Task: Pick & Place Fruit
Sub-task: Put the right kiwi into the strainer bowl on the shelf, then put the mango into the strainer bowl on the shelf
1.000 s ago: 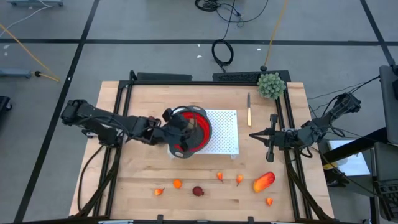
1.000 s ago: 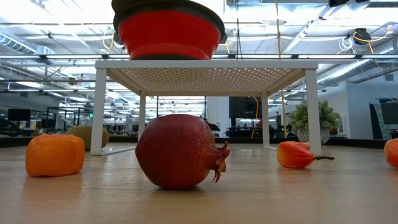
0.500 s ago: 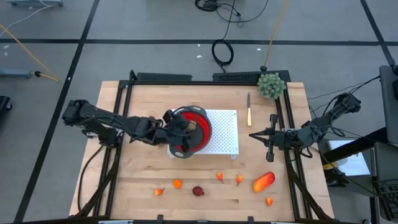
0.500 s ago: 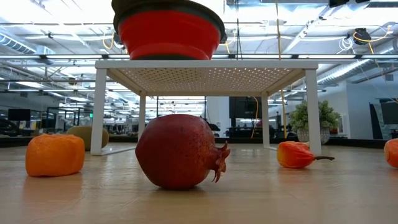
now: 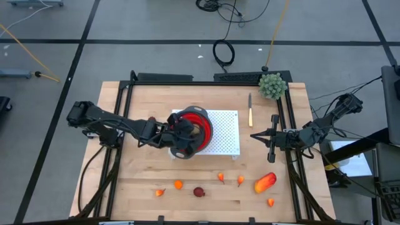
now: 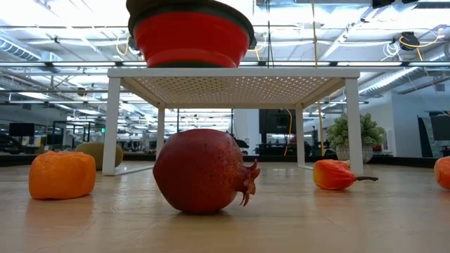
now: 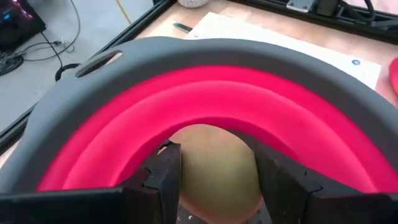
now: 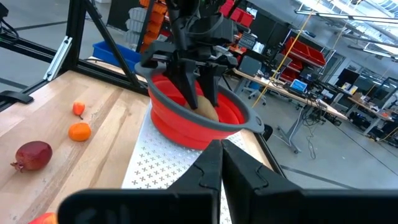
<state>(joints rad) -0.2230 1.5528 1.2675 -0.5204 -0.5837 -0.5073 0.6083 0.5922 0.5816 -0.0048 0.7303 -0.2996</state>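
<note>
A red bowl with a grey rim (image 5: 203,117) stands on a white perforated stand (image 5: 226,135) mid-table. My left gripper (image 5: 186,134) reaches into the bowl from the table's left and is shut on a tan, kiwi-like fruit (image 7: 214,168). More fruit lies on the near part of the table: a dark red ball (image 5: 199,192), an orange piece (image 5: 178,184), small orange bits (image 5: 220,177) and a red-orange oblong (image 5: 265,182). My right gripper (image 5: 253,135) waits shut at the table's right, pointing level toward the stand. My left gripper pinches the tan fruit between its two fingers (image 7: 163,177), one on each of its sides (image 7: 188,177). The fingers slant down into the bowl from the table's left (image 8: 198,87). The fruit sits inside the bowl's wall; whether it rests on the bottom I cannot tell.
A green bushy ball (image 5: 272,85) sits at the far right corner, with a slim knife (image 5: 250,109) lying beside it. A black frame (image 5: 125,119) runs along the table's edges. In the low view the dark red ball (image 6: 202,171) lies in front of the stand (image 6: 232,76).
My left gripper has gone down, farther into the red bowl, with the tan fruit still between its fingers. The bowl and the fruit on the table have stayed in place.
</note>
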